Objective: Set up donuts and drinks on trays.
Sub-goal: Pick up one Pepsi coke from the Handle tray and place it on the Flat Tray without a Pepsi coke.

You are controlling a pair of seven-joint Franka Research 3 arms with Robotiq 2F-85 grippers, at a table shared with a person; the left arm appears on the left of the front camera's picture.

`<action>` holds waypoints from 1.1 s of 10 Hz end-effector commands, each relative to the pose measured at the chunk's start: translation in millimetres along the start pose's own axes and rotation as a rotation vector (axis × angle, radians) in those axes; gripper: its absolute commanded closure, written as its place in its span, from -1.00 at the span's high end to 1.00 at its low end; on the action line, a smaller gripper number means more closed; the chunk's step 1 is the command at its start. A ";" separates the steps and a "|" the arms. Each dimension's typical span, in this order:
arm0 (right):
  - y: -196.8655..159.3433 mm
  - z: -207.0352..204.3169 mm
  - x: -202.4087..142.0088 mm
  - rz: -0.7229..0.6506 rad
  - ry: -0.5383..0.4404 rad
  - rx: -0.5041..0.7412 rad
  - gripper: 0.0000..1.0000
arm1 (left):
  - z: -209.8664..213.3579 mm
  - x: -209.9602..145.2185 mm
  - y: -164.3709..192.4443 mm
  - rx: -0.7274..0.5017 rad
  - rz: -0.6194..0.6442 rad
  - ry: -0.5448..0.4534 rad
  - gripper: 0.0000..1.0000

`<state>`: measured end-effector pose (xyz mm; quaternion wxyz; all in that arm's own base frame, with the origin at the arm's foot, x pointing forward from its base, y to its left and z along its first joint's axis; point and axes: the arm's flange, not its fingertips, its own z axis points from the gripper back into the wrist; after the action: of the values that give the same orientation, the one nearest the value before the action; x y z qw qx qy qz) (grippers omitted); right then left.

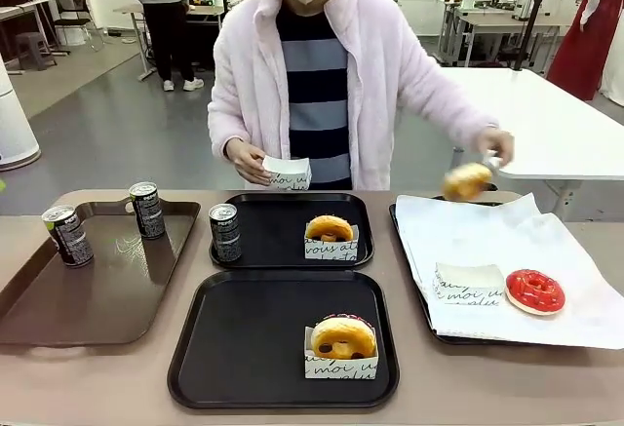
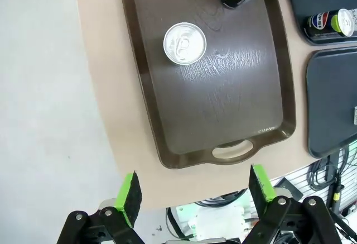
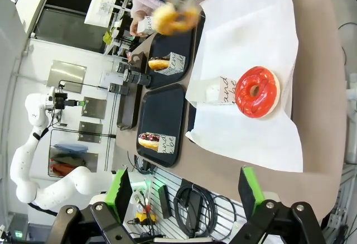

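The near black tray point(image 1: 244, 348) carries a sleeved donut point(image 1: 342, 336) but no drink. Your left gripper point(image 2: 195, 187) hangs spread and empty just off the brown tray point(image 2: 223, 110), and your right gripper point(image 3: 184, 187) is likewise spread. Centre over the nearer can point(image 2: 184, 43) and grasp it mid-body, upright.

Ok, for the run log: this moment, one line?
left gripper open | right gripper open | person's hand holds plain donut | near tray: sleeved donut
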<state>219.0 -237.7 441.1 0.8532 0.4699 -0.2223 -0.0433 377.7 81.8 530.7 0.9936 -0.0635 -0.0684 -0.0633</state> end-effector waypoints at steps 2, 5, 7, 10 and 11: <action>-0.5 -0.1 1.4 0.015 -0.015 0.019 1.00 | -0.1 -7.2 -3.4 -0.009 -0.016 -0.009 1.00; -0.5 -0.1 1.4 0.015 -0.015 0.019 1.00 | -22.7 53.7 9.0 -0.039 -0.079 0.049 1.00; -0.5 -0.1 1.4 0.015 -0.015 0.019 1.00 | -49.5 92.5 9.6 -0.005 -0.054 0.047 1.00; -0.5 -0.1 1.4 0.015 -0.015 0.019 1.00 | -93.7 126.0 7.7 0.065 -0.045 0.052 1.00; -0.5 -0.1 1.4 0.015 -0.015 0.019 1.00 | -104.9 128.9 4.9 0.056 -0.063 0.070 1.00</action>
<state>219.0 -237.6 441.3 0.8532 0.4699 -0.2222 -0.0430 516.0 57.6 445.6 0.9936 -0.0382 -0.0433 -0.0973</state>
